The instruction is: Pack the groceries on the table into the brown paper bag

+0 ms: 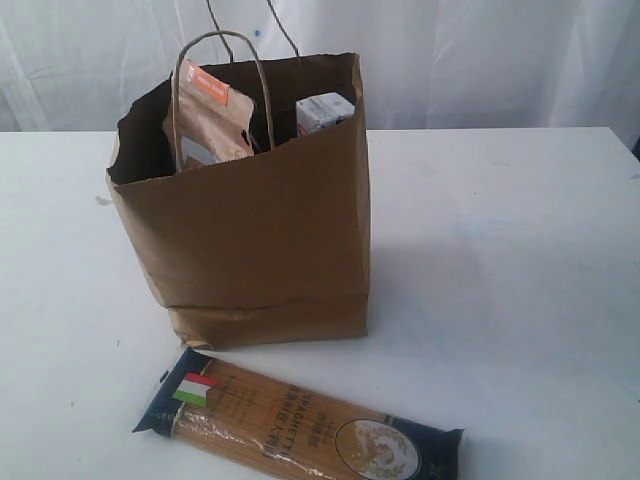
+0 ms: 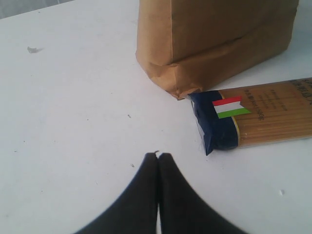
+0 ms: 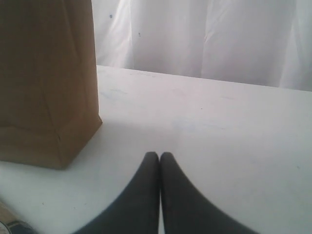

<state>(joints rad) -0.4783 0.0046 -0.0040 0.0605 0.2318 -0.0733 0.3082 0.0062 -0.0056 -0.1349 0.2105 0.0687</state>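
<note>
With only the packet (image 1: 300, 420) seen outside the bag, it is judged the next pick. It lies flat on the table (image 1: 520, 250) at the near edge, its blue flagged end just beside the bag's base corner; contact cannot be told.

Left claw (image 2: 158, 156): closed, empty, held low over the table near that flagged end. Right claw (image 3: 160, 155): closed, empty, low beside the bag's other side.

Handling, as judged: the packet is light, stiff along its length, brittle inside, and wrapped in slick film. It should be pinched across the narrow width near mid-length, so balance is kept and snapping avoided. An end grip is likely to droop or slip.

The bag (image 1: 260, 230) stands behind, creased at the base, its mouth open. A pouch (image 1: 205, 120) and a carton (image 1: 323, 112) are seen inside. The paper wall is soft, so the packet is best fed in end-first, clear of the handles.
</note>
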